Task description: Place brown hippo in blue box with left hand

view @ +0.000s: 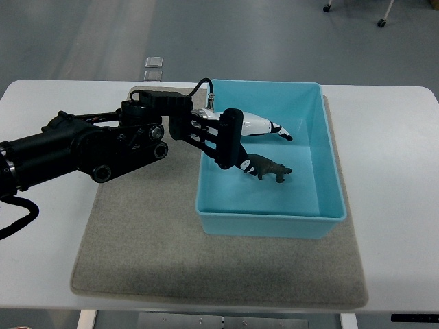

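Observation:
A small brown hippo [269, 168] lies inside the blue box [269, 214], near its middle. My left hand [257, 140] reaches over the box's left wall from the black arm on the left. Its fingers [278, 129] are spread, with one black-tipped finger close to the hippo's rear end. Nothing is held in the hand. The hippo rests on the box floor, apart from the walls.
The blue box stands on a grey mat [151, 247] on a white table [391, 171]. The black left arm [82, 147] stretches across the mat's upper left. Bare floor and chair wheels show beyond the table's far edge.

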Robot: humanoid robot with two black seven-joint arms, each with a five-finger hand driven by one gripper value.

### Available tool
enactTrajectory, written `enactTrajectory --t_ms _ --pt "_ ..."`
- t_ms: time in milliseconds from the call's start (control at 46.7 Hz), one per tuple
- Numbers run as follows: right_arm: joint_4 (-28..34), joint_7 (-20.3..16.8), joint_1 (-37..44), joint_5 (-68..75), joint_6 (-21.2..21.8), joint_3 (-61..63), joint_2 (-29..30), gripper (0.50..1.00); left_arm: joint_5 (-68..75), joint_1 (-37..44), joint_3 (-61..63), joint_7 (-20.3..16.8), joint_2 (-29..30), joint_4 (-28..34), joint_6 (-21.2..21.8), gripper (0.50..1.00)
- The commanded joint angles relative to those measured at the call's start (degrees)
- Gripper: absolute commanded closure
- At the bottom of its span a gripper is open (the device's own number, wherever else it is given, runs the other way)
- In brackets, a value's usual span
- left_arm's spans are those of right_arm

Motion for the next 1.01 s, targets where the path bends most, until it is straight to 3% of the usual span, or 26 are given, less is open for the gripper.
enactTrajectory --t_ms 0,300,686,986 --pt "0.00 0.00 0.00 0.00 0.00 0.00 0.00 0.564 -0.63 0.09 -0.30 -0.09 0.01 -0.14 0.27 0.542" --pt "0.00 0.00 0.00 0.00 0.00 0.00 0.00 0.564 -14.33 2.11 -11.98 0.00 0.45 -0.05 6.06 0.508" --pt "0.00 0.00 0.00 0.00 0.00 0.00 0.00 0.564 -39.12 8.70 -22.79 -1.32 1.42 0.30 23.20 0.508" --pt "0.00 0.00 0.00 0.00 0.00 0.00 0.00 0.564 -51.87 14.77 -35.63 -1.32 1.50 1.88 25.58 0.508"
